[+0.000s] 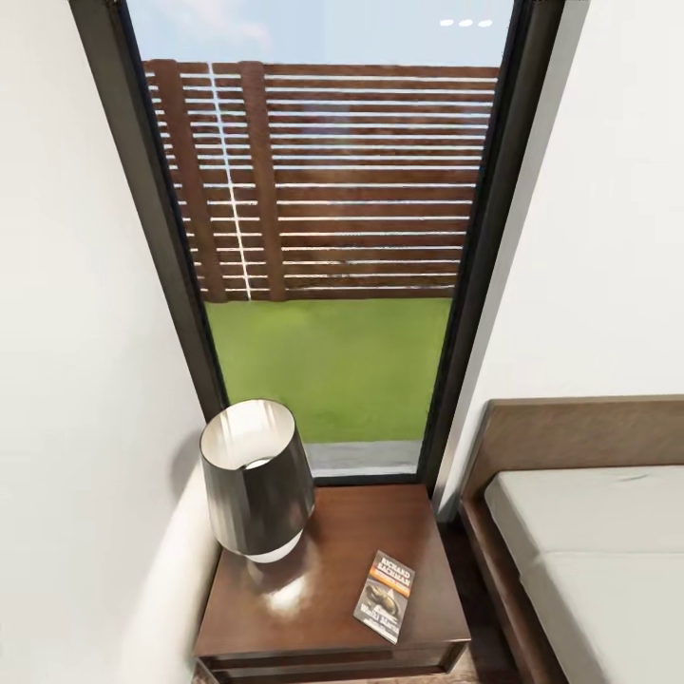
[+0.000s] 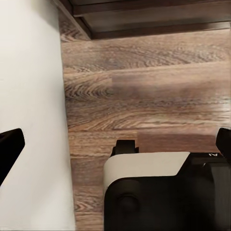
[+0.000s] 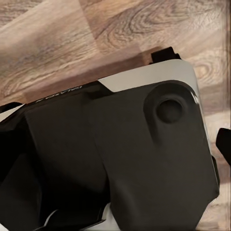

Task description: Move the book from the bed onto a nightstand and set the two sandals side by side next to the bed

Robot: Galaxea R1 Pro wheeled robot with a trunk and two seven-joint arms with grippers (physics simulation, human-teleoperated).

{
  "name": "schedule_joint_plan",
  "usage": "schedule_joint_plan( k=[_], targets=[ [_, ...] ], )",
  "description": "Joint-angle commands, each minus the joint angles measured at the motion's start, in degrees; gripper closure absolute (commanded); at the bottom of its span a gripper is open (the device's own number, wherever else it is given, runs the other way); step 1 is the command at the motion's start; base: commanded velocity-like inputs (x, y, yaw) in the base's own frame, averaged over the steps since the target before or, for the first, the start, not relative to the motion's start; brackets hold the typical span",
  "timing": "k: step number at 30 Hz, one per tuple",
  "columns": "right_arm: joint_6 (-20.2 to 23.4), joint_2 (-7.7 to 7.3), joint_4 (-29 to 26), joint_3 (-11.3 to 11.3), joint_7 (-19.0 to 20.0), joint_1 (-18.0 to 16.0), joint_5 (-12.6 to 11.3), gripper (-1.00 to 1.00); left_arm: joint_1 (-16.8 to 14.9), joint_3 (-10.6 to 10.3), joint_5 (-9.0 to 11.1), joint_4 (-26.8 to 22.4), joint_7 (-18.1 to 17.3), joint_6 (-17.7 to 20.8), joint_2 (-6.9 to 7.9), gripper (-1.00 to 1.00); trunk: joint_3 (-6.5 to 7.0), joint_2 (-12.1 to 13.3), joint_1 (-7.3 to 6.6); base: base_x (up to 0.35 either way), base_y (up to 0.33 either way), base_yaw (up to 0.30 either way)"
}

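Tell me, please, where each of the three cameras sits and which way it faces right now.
Head view: high up, looking down at the nightstand with the book and lamp, window behind, bed to the right.
Left wrist view: low, facing the wood floor beside a white wall; dark fingertips at the edges.
Right wrist view: facing down at the robot's base.
Both wrist views share the floor and base.

The book (image 1: 385,596) is lying flat on the nightstand (image 1: 313,608) — dark cover up, orange and white lettering showing — near its front right corner. The bed (image 1: 589,532) is sitting just beside it.
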Motion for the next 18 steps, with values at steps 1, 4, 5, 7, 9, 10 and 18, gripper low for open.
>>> schedule_joint_plan(
  k=[1, 4, 5, 7, 9, 10, 18],
  targets=[
    [-0.6, 0.02, -0.4, -0.5, 0.4, 0.4, 0.4, -1.00, 0.2, -0.5, 0.4, 0.1, 0.2, -0.2, 0.00, -1.00, 0.13, 0.4, -0.22, 0.000, 0.000, 0.000],
    [-3.6, 0.01, -0.9, -0.4, 0.4, 1.7, 0.4, -1.00, 1.1, -0.5, 0.4, 0.2, 0.2, -0.2, 0.02, -1.00, 0.67, 1.6, -0.88, 0.000, 0.000, 0.000],
    [-4.5, 0.00, -1.0, -0.4, 0.3, 2.1, 0.4, -1.00, 1.4, -0.5, 0.4, 0.2, 0.2, -0.2, 0.03, -1.00, 0.85, 2.0, -1.10, 0.000, 0.000, 0.000],
    [-5.9, -0.05, -1.2, -0.5, 0.3, 2.6, 0.4, -1.00, 1.9, -0.5, 0.4, 0.2, 0.2, -0.2, 0.03, -1.00, 1.20, 2.8, -1.54, 0.000, 0.000, 0.000],
    [-6.7, -0.10, -1.3, -0.5, 0.3, 3.0, 0.4, -1.00, 2.5, -0.5, 0.4, 0.3, 0.2, -0.2, 0.04, -1.00, 1.56, 3.6, -1.98, 0.000, 0.000, 0.000],
    [-7.0, -0.12, -1.4, -0.4, 0.3, 3.1, 0.4, -1.00, 2.8, -0.5, 0.4, 0.3, 0.2, -0.2, 0.04, -1.00, 1.74, 4.0, -2.20, 0.000, 0.000, 0.000],
    [-8.0, -0.09, -1.8, -0.4, 0.3, 3.8, 0.4, -1.00, 4.4, -0.5, 0.4, 0.3, 0.2, -0.2, 0.04, -1.00, 3.18, 7.2, -3.96, 0.000, 0.000, 0.000]
  ],
)
